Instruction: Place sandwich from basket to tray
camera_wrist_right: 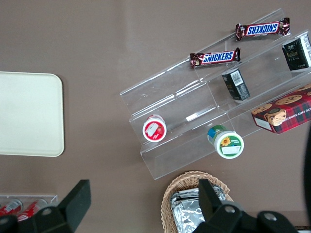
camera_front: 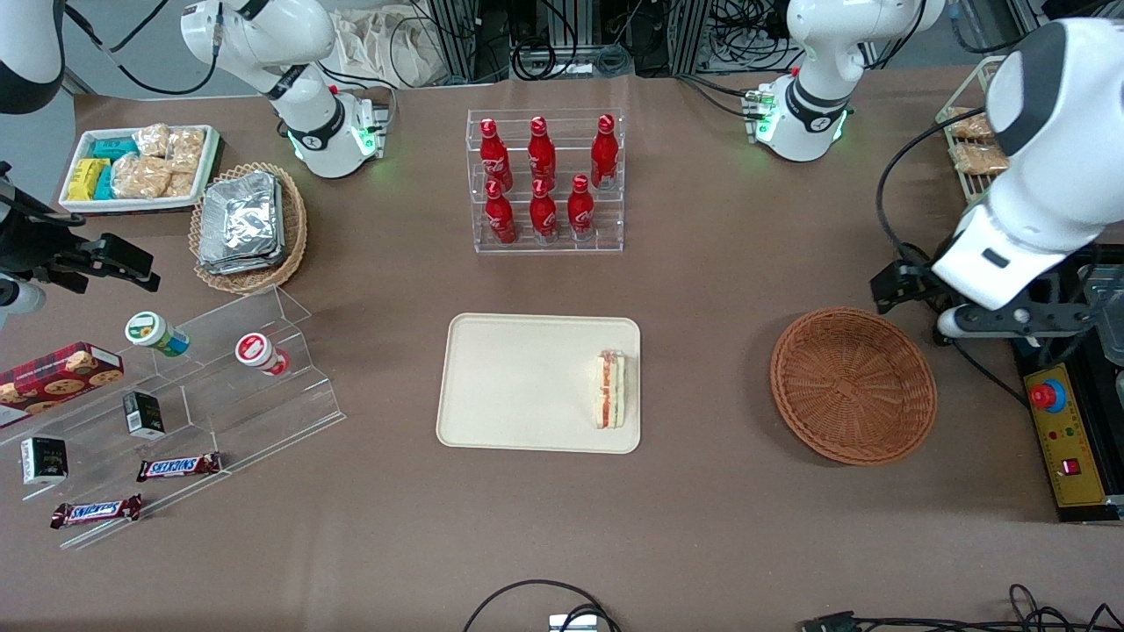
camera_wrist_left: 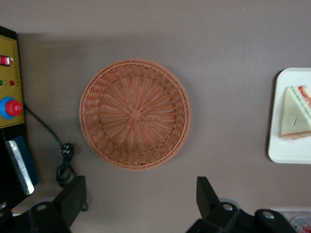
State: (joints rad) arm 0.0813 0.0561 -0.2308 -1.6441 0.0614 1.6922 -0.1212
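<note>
The sandwich (camera_front: pixel 611 389) (camera_wrist_left: pixel 296 112) lies on the cream tray (camera_front: pixel 518 386) (camera_wrist_left: pixel 286 150), close to the tray edge that faces the basket. The round reddish-brown wicker basket (camera_front: pixel 853 384) (camera_wrist_left: pixel 135 113) holds nothing. My left gripper (camera_front: pixel 1010 323) (camera_wrist_left: pixel 140 184) hangs high above the table beside the basket, a little farther from the front camera than it and toward the working arm's end. It is open, with only bare tablecloth between its black fingers (camera_wrist_left: pixel 73 194).
A yellow control box with a red button (camera_front: pixel 1058 439) (camera_wrist_left: pixel 9 97) and a black cable (camera_wrist_left: pixel 63 160) lie beside the basket at the working arm's end. A clear rack of red bottles (camera_front: pixel 544 180) stands farther back than the tray. An acrylic snack stand (camera_front: pixel 202 395) lies toward the parked arm's end.
</note>
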